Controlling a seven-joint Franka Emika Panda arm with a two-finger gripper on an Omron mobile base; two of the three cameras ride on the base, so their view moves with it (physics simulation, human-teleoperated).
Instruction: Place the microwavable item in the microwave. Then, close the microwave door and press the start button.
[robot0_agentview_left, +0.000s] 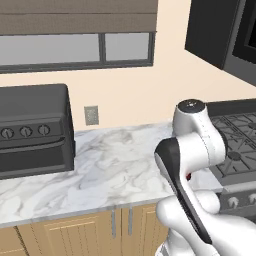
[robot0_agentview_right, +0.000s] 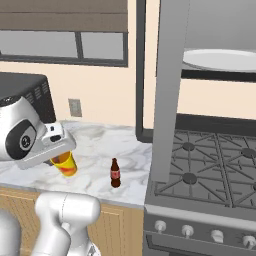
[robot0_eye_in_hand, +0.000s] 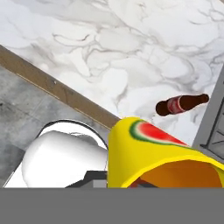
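The yellow cup (robot0_agentview_right: 65, 164) with a watermelon-slice mark hangs tilted just over the marble counter (robot0_agentview_right: 95, 145), under my hand. My gripper (robot0_agentview_right: 60, 158) is shut on it. In the hand view the cup (robot0_eye_in_hand: 148, 151) is very close and hides my fingertips. The microwave (robot0_agentview_right: 220, 30) sits up above the stove with its white turntable (robot0_agentview_right: 220, 59) showing. The microwave door (robot0_agentview_right: 170, 90) stands wide open, seen edge-on as a grey slab to the right of the cup. From the left, the door (robot0_agentview_left: 212, 30) is a dark panel at the upper right.
A brown cola bottle (robot0_agentview_right: 115, 173) stands on the counter between the cup and the stove (robot0_agentview_right: 210, 165); it also shows as the bottle (robot0_eye_in_hand: 181, 104) beyond the cup. A black toaster oven (robot0_agentview_left: 32, 132) sits at the counter's far left. A wall outlet (robot0_agentview_left: 91, 115) is behind.
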